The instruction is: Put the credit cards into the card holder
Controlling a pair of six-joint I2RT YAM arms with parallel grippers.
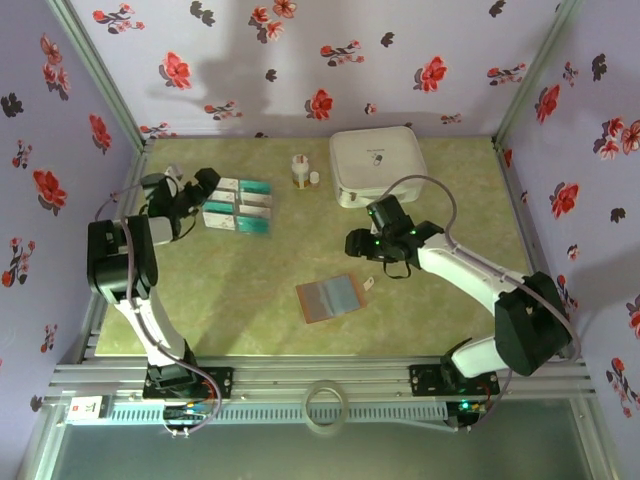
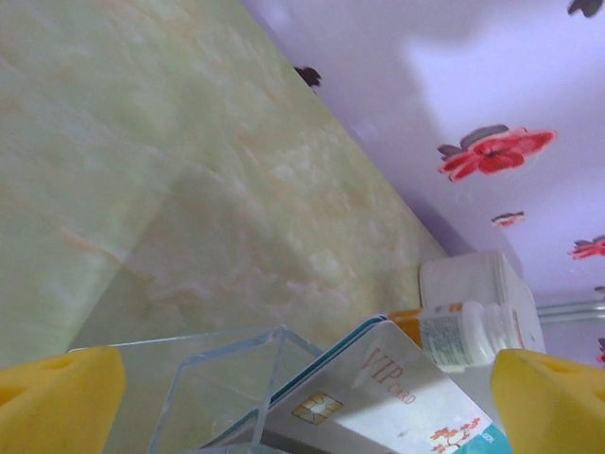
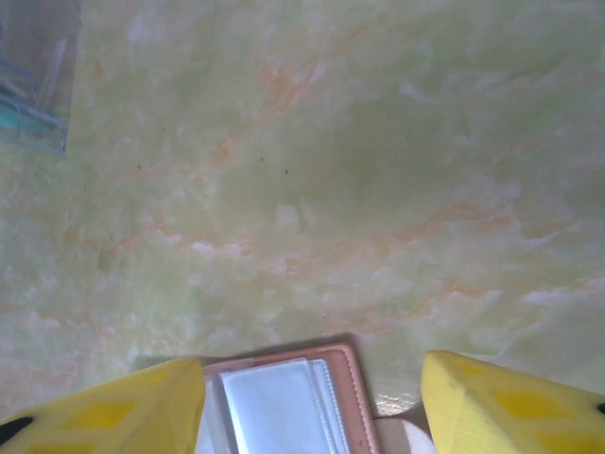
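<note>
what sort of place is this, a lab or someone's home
Probably a staged robot test cell, not a home: flower-print walls box in a marbled green tabletop, and two arms are bolted to an aluminium frame rail at its near edge.

The left end effector [image 2: 302, 407] holds its yellow fingers [image 2: 57, 397] wide apart, with a clear box [image 2: 217, 378] and white, teal-edged cards [image 2: 378, 397] between them. Farther off, a small bottle [image 2: 463, 333] stands beside a white case [image 2: 473, 279] on the green surface [image 2: 142, 142].
</note>
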